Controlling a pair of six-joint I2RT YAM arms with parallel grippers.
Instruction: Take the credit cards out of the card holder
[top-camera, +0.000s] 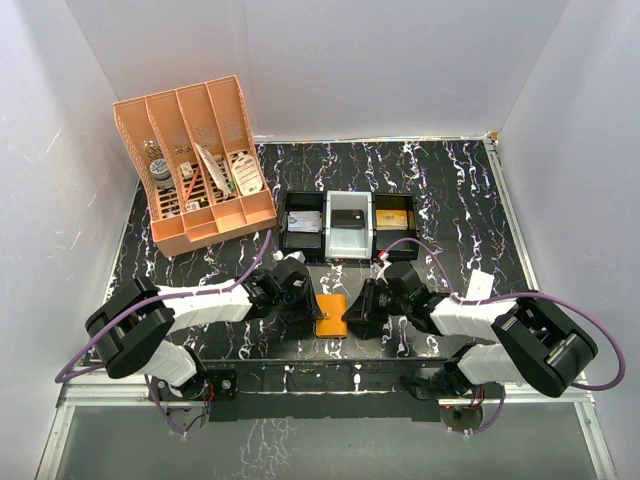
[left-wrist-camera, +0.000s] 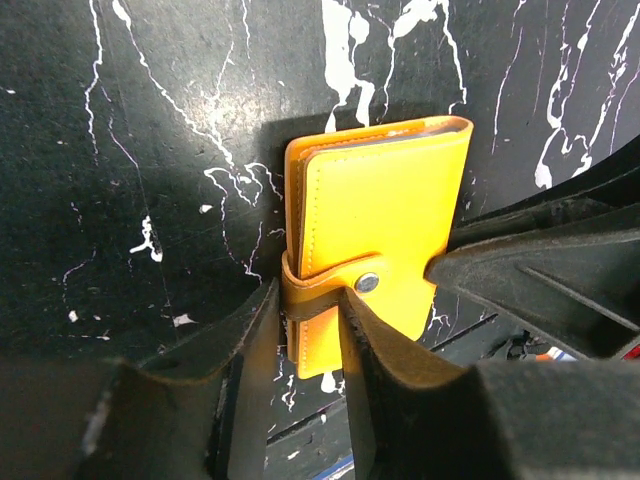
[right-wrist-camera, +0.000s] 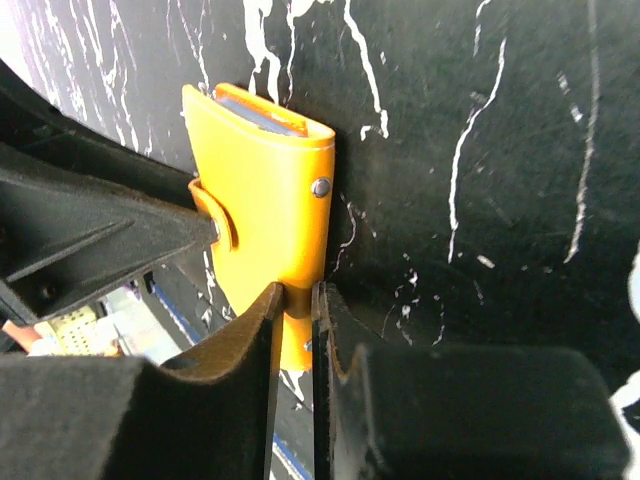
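Two grips: left claw (left-wrist-camera: 312, 335) and right claw (right-wrist-camera: 295, 312) each pinch the snapped-shut card holder (left-wrist-camera: 385, 215), lower centre; seemingly shallow holds could slip.

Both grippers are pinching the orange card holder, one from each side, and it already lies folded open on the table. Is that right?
Not quite. The card holder is folded shut, its strap snapped across the front, as the left wrist view shows. The left gripper and right gripper do pinch it, one from each side.
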